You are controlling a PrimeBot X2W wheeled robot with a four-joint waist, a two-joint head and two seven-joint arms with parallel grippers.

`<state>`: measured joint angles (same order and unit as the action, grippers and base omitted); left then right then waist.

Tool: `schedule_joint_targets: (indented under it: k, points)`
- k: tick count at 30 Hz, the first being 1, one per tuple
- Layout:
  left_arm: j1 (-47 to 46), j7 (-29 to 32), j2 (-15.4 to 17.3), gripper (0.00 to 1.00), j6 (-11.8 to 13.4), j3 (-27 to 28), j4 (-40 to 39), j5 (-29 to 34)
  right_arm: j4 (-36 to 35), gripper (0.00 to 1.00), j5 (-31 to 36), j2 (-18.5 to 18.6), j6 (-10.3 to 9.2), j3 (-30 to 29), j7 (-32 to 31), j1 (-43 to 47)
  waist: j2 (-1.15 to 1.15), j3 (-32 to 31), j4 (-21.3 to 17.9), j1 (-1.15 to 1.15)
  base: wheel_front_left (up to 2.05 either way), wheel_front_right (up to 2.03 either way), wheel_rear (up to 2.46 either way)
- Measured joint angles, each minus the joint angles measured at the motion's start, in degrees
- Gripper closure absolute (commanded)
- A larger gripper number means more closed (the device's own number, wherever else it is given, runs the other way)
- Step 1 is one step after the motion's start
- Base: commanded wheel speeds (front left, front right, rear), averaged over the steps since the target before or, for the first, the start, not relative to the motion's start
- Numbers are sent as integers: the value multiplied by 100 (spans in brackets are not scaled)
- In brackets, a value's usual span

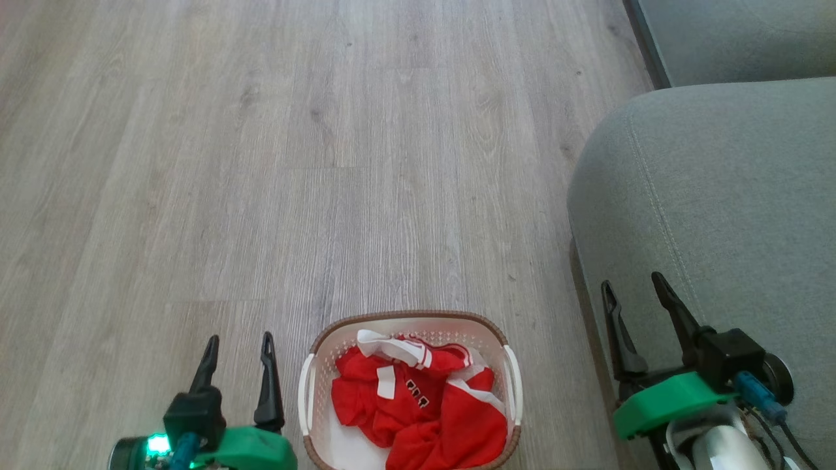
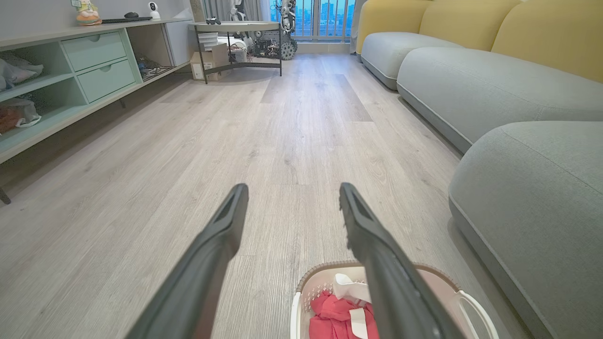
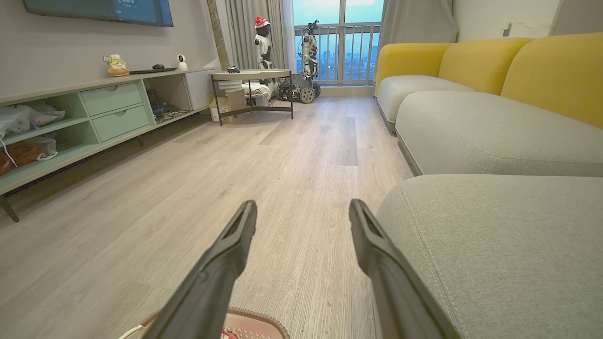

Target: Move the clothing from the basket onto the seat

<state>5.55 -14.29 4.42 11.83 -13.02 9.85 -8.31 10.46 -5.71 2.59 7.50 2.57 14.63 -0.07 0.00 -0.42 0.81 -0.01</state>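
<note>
Both hands sat low at the bottom of the head view. Left hand (image 1: 239,339) had its fingers apart with nothing between them, just left of the basket (image 1: 405,318) and over bare floor (image 1: 326,163). Right hand (image 1: 632,282) was also spread and empty, poised over the near edge of the seat (image 1: 718,196), apart from the basket on its right side.

Clothing (image 1: 418,405) lay bunched inside the basket: a red heap with white trim, a white-striped band on top toward the far rim, small dark lettering near the middle. All of it was inside the rim, none on the seat. Basket stood on the floor near the seat's front; they were not touching.

Step in hand, as judged: the very start, with no reach made and no garment grasped.

Next move likely calls for one hand, the left looking nearer, to swing over the basket, tip its fingers down and pinch a raised fold. Thin fabric would sag and trail, so it needs a lift clear of the rim before carrying it right to the seat. Garments looked tangled and might come up together or snag.
</note>
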Motion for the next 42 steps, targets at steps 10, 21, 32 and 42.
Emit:
schedule_joint_targets:
  k: [10,21,32,42]
  points:
    - [0,0,-77,0,-103,60,82,11,45,0,-41,0,0,1,0,0,0,3,24,0,0,0,0]
    - [0,0,-97,0,-185,62,146,118,41,0,-41,-1,0,-20,0,0,0,55,34,0,0,0,0]
    - [-392,0,-98,0,-434,-180,515,460,-348,0,76,-3,0,-253,0,-127,0,653,11,0,0,0,0]
    - [-2080,0,-133,0,-736,-937,1545,962,-823,0,323,-4,0,-678,0,-926,0,1909,23,1,0,0,0]
